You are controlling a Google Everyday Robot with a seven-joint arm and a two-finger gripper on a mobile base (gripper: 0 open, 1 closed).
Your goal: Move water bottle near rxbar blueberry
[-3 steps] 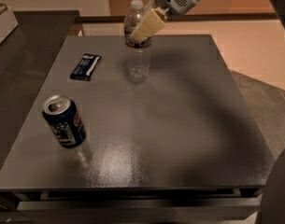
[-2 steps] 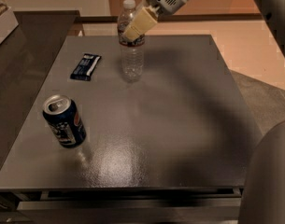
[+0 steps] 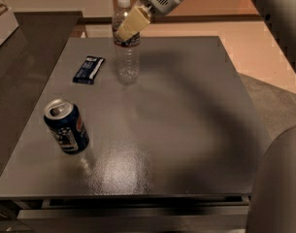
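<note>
Bottle [image 3: 128, 62]: upright, long axis vertical, pinched below the cap by the gripper [image 3: 125, 29]; base at or just above the table [image 3: 186, 110], we cannot tell which; rxbar [image 3: 88, 69]: flat, near, below the gripper toward the can [image 3: 66, 126]; we judge a short shift remains.

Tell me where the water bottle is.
The water bottle is upright at the table's far left, just right of the snack bar, with the gripper around its neck.
</note>
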